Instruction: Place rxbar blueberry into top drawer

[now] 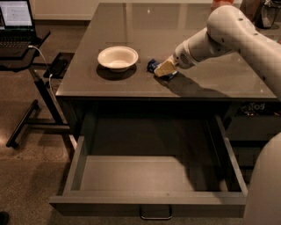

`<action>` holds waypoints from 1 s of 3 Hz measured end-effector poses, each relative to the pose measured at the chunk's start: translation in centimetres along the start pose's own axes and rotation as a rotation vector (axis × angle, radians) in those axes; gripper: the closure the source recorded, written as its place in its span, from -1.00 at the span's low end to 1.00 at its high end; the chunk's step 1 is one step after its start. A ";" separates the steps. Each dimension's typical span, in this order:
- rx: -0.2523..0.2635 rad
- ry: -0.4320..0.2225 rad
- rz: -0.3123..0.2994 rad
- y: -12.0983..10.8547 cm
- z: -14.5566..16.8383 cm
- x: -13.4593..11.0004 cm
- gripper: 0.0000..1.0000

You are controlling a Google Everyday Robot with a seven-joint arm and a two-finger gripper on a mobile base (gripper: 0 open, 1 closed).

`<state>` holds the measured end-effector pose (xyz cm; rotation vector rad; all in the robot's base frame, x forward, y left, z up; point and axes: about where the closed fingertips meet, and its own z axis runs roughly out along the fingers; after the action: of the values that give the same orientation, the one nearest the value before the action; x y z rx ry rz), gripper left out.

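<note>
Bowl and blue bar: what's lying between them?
Nothing: only bare tabletop separates the bowl and bar in the camera view; the hand is at the bar.

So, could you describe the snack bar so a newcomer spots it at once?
Start at the grey table above the open top drawer. Right of the white bowl, the gripper is at the rxbar blueberry: small, flat, the only dark blue thing.

txt: none legible, incl. laptop screen [15, 13] | gripper [165, 69] at rxbar blueberry [152, 66] on table [210, 85]
</note>
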<state>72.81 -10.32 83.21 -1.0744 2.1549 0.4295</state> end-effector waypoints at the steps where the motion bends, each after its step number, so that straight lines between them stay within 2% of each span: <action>1: 0.000 0.000 0.000 0.0 -0.6 -0.6 1.00; 2: 0.000 0.000 0.000 0.0 -0.7 -0.7 1.00; 3: 0.027 -0.010 -0.008 0.5 -3.9 0.5 1.00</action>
<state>70.53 -12.43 85.65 -1.0632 2.1414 0.4007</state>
